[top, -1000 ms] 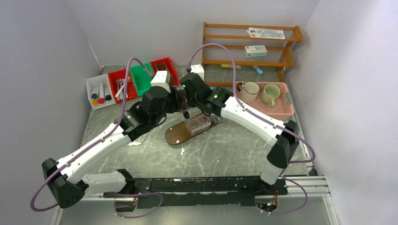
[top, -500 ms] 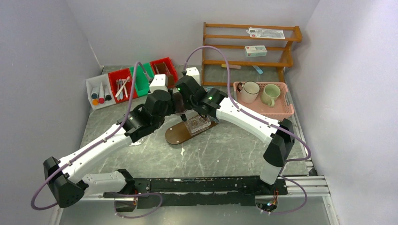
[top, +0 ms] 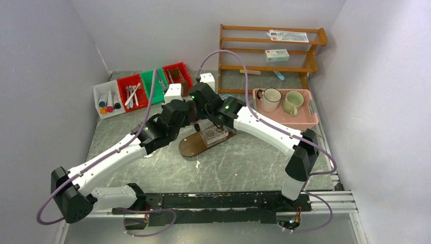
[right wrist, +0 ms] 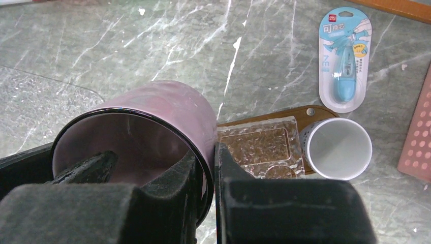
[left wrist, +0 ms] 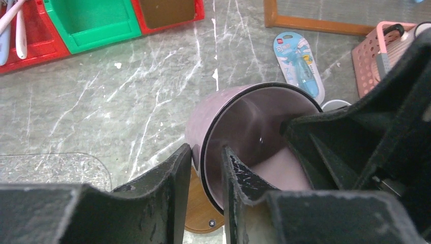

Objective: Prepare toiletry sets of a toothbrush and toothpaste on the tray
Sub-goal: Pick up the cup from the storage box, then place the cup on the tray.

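Since a second before, both arms had drawn slightly leftward, the right one carrying the mauve cup (right wrist: 167, 109) with it. Bare stone lay open on the near side of the tray (top: 189, 148); a clear dish (right wrist: 259, 147) and a white cup (right wrist: 335, 149) crowded its far end. The left gripper (left wrist: 204, 155) was closing on the mauve cup's rim; the right gripper pinched it, one finger inside, holding it tilted over the tray.

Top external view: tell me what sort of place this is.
Probably a robot test cell, not a home: bare walls box in the table, with sorted bins and a wooden rack as props.
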Action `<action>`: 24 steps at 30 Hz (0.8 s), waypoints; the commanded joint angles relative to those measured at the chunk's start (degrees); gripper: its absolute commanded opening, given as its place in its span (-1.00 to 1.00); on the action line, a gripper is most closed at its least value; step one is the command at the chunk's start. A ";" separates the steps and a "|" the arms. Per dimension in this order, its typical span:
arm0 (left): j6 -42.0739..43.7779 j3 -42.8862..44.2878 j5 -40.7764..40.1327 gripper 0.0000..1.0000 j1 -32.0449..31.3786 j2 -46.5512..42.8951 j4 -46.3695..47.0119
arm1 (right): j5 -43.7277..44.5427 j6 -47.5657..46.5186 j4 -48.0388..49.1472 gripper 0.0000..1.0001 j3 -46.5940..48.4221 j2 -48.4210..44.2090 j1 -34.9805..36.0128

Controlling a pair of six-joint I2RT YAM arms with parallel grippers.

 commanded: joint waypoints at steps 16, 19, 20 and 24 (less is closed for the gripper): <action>-3.65 -3.82 -9.02 -0.90 -0.50 1.87 -3.31 | -14.65 4.45 14.82 -0.86 -5.54 -2.86 2.61; -4.85 -4.03 -9.49 -0.90 -0.41 1.11 -4.67 | -16.61 4.64 16.32 -0.65 -6.64 -3.73 2.83; -5.16 -4.30 -9.59 -0.90 -0.42 0.73 -4.93 | -16.97 4.73 16.93 -0.58 -7.19 -4.13 2.83; -6.51 -5.40 -8.49 -0.90 0.41 -1.05 -5.82 | -18.66 4.99 20.58 -0.35 -9.98 -6.02 2.83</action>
